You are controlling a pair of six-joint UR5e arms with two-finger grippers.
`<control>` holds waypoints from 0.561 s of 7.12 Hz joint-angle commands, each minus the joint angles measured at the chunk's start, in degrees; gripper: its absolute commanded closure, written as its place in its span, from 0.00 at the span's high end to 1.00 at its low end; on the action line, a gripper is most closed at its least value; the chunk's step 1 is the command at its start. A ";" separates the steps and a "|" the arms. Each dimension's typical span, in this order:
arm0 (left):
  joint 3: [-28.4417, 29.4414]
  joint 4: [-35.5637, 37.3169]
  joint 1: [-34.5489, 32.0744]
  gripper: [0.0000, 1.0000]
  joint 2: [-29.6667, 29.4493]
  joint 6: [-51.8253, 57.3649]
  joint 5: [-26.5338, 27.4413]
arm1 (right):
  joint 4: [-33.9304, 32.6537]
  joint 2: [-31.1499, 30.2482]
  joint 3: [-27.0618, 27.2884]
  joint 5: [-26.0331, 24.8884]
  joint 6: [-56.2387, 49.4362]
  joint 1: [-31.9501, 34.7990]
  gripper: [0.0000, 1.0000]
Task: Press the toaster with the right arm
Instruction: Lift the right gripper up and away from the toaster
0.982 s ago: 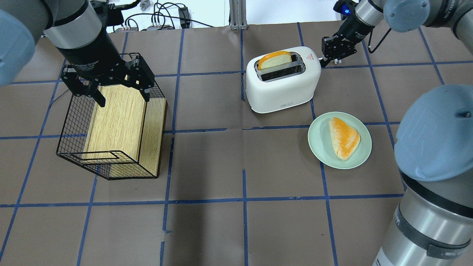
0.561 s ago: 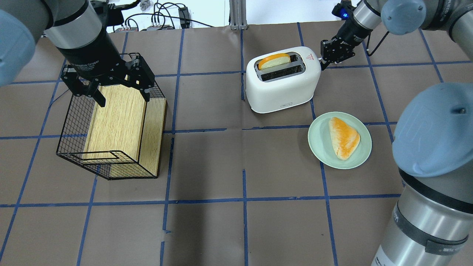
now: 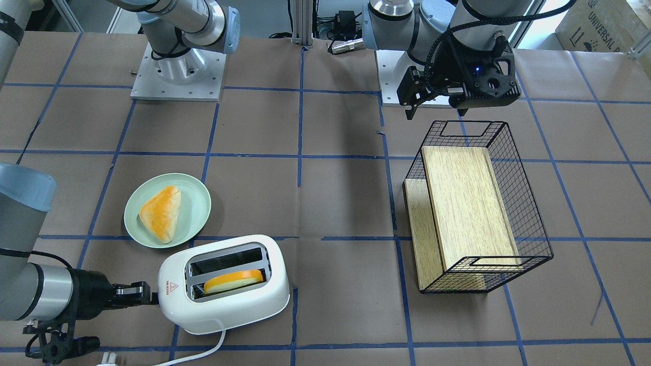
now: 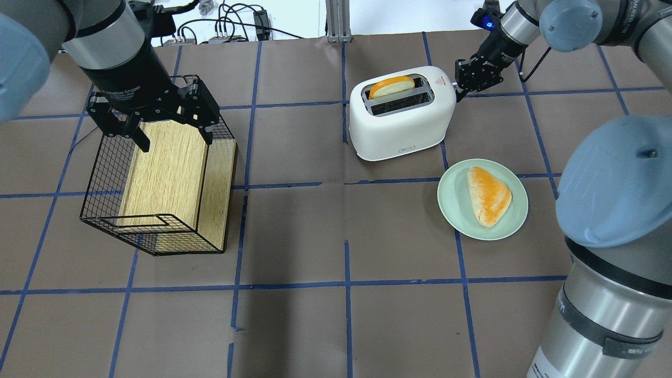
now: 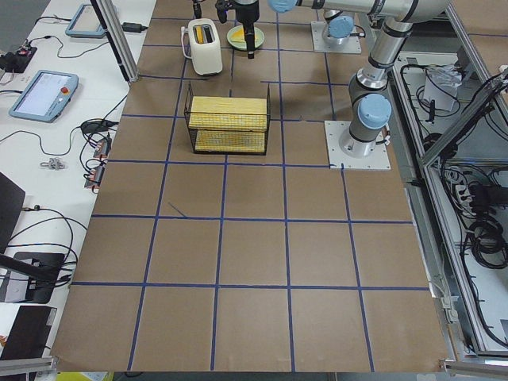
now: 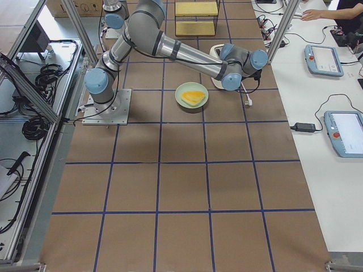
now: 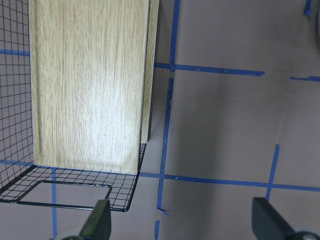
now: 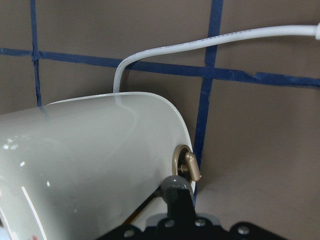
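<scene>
The right hand (image 4: 460, 88), its fingers drawn together into one narrow tip, meets the end face of the toaster (image 4: 401, 118), just beside the small brass-coloured knob (image 8: 186, 165) there. Pinched like this, it probably serves as a poker rather than a grasper. The toaster stands on the tabletop (image 4: 294, 236) with a bread slice (image 4: 391, 86) sitting lowered in one slot, so the press looks under way. Well apart from the toaster, the left hand (image 4: 173, 137) hangs spread over the wire basket (image 4: 105, 173), seemingly parked clear.
</scene>
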 commanded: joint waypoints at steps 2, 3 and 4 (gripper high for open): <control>0.00 0.00 -0.02 1.00 0.00 0.00 0.00 | 0.63 -1.77 -3.96 -2.43 1.37 0.17 0.63; 0.00 0.00 -0.02 1.00 0.00 0.00 0.00 | 0.98 -3.43 -7.21 -8.71 3.47 1.22 0.99; 0.00 0.00 -0.02 1.00 0.00 0.00 0.00 | 0.90 -5.45 -8.46 -17.91 3.49 5.06 1.00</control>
